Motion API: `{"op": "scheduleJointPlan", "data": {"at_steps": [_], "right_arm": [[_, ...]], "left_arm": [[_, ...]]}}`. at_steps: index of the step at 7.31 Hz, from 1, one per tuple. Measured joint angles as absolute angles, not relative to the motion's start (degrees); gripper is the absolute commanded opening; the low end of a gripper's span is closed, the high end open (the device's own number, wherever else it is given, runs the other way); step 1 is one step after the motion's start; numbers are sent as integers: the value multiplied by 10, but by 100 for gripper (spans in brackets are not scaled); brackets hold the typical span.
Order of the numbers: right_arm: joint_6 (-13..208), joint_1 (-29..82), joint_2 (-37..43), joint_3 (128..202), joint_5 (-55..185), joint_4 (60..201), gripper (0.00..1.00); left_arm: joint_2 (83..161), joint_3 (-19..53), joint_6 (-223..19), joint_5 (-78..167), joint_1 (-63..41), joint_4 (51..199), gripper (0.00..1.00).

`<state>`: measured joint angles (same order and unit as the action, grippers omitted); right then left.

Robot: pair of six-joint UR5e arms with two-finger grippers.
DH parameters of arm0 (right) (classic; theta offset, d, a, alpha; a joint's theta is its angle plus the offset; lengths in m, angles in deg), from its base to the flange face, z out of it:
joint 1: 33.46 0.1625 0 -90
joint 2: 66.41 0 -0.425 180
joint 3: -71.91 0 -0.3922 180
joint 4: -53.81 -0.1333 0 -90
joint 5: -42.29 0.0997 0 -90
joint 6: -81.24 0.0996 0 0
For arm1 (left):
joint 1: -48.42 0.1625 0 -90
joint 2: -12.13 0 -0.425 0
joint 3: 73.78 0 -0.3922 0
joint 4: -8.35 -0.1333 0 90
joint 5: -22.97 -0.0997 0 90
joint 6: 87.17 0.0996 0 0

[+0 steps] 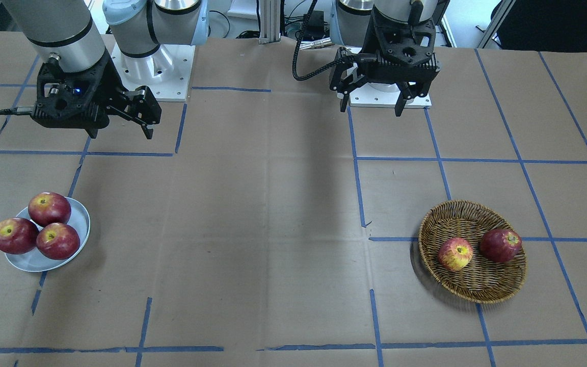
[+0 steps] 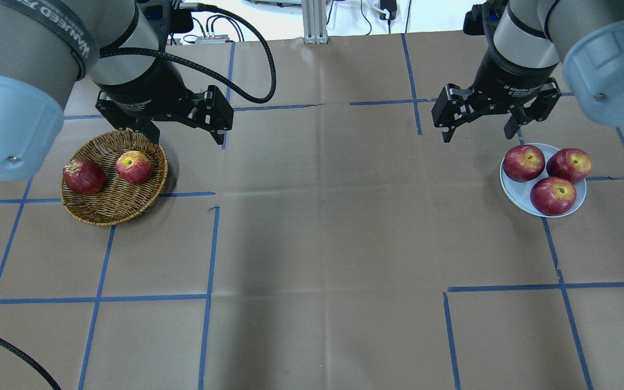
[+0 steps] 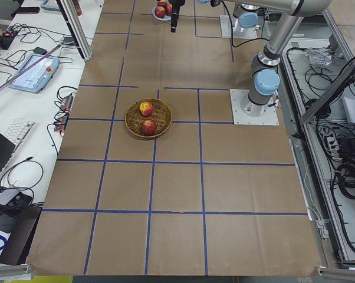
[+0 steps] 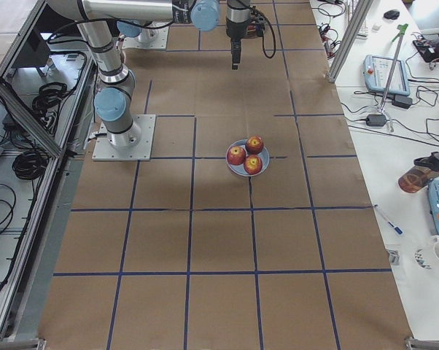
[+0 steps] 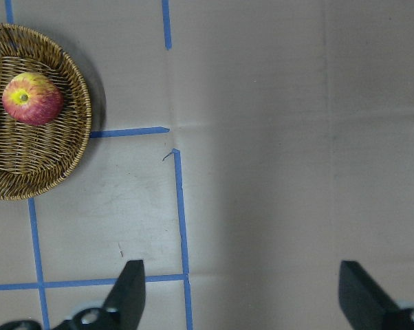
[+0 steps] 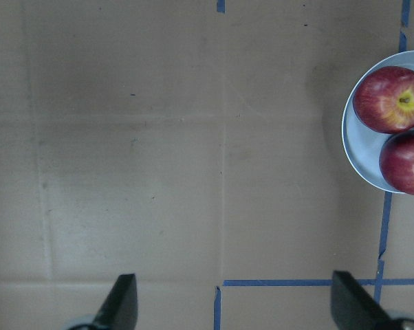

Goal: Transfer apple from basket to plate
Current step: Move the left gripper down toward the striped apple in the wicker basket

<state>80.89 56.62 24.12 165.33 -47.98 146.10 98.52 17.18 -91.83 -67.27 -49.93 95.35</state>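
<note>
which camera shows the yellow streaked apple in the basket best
The left wrist view: the apple is largest there, stem up in the basket. Front-facing and overhead show it smaller but clear; exterior left shows it tiny; the other two miss it.

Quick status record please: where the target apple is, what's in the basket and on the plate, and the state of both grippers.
apple: in the basket, not yet moved
basket: on the robot's left side; also holds one dark red apple
plate: on the robot's right side; carries three dark red apples, little bare surface left
left gripper: open, empty, above the table by the basket's far edge
right gripper: open, empty, above the table beside the plate
task: apple not yet grasped
</note>
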Motion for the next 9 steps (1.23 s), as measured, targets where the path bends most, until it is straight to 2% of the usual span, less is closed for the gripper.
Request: {"op": "scheduleJointPlan", "data": {"at_steps": [7,9], "right_arm": [[809,566,241,1653,-480,1461,100],[809,566,241,1653,-480,1461,100]], "left_arm": [[1012,172,-918,-670,-491,951,99],[1022,174,-906,-669,-446,949,99]]}}
